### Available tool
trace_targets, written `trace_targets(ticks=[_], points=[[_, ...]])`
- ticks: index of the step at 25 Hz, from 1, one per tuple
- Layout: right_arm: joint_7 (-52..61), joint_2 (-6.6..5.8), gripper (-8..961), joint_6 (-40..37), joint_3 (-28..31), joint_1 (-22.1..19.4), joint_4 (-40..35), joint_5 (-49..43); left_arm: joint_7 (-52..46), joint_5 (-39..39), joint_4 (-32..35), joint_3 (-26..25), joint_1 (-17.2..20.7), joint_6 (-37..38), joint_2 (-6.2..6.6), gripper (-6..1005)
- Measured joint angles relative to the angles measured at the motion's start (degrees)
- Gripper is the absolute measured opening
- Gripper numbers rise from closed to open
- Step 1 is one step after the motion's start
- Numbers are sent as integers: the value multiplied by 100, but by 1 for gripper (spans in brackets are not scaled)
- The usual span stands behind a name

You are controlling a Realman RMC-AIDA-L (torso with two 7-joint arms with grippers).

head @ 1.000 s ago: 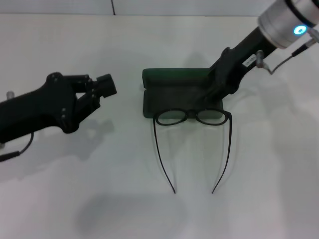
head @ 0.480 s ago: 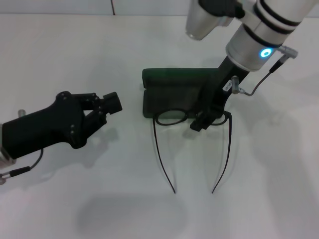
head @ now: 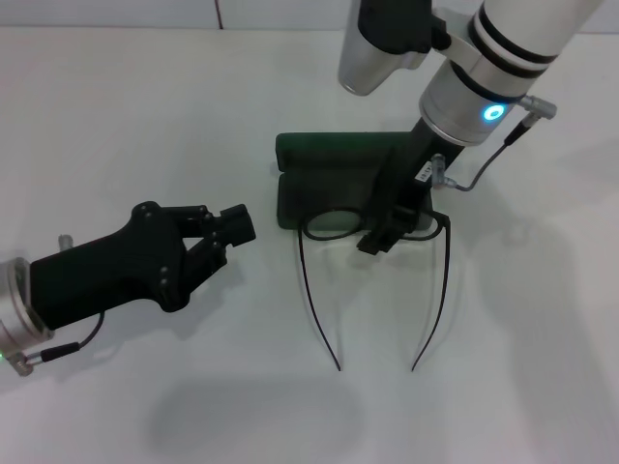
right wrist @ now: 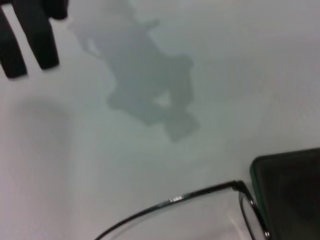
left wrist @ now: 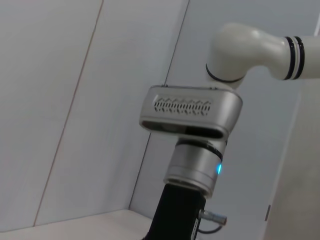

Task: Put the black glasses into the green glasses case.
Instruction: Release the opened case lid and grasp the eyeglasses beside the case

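While glasses [head: 372, 232] lie outside the open case [head: 329, 174], right gripper [head: 375, 239] hovers over them, grip unclear; left gripper [head: 227, 227] idle, nearly closed.

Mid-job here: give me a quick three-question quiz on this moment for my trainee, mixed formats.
1. True or false: the black glasses lie folded inside the green glasses case.
2. Which gripper is down at the glasses' front? A) left gripper B) right gripper
3. Fill in: the glasses' temple arms are spread ____ on the white table.

Key
1. False: their front rests at the open case's near edge, arms stretched out over the table.
2. B; the left one hangs off to the left, apart from both.
3. open
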Motion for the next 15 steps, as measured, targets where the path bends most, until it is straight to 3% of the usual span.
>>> trace_targets(ticks=[8,15], points=[[250,-150,505,-20,118,0,-258,-72,134,23,-119,0,-1,-2,-3,73],[260,-137,504,78,343,-108,-219,-476,184,59,-129,0,-1,-19,-12,73]])
